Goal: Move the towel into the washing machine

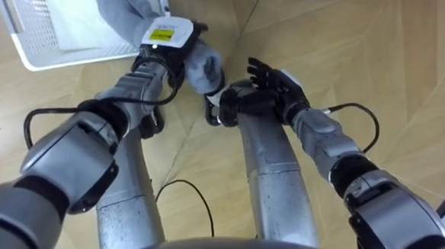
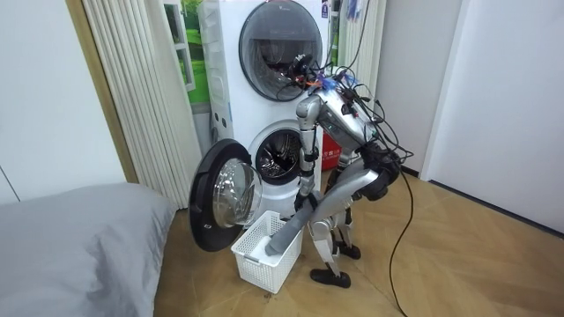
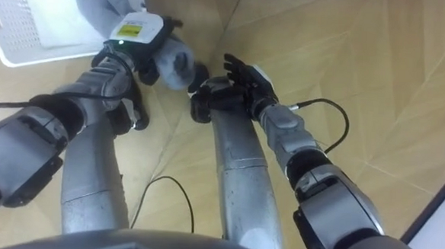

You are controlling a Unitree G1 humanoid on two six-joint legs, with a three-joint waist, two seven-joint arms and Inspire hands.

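At the far left a white perforated plastic laundry basket (image 1: 29, 23) stands on the pale herringbone wooden floor (image 1: 378, 64). A soft grey towel (image 1: 125, 9) lies bunched over the basket's near corner. It passes through the left hand (image 1: 166, 41) and bulges out again in a rounded wad on that hand's right side. The left hand's fingers are still wide open, starting to close round the cloth just beside the basket's rim. Further right, the black right hand (image 1: 274, 80) hangs above the floor near the grey wad. Its fingers are spread and straight and it holds nothing.

In the room view a grey-covered bed (image 2: 79, 229) fills the room view's left. Next comes the round glass door (image 2: 220, 198) of the lower white front-loading washing machine (image 2: 280, 158), swung wide open, with the basket on the floor just beside it. The robot stands at the basket's right edge in front of the open drum, bent forward at the waist, arms reaching down toward the basket. The towel is outside the machine.
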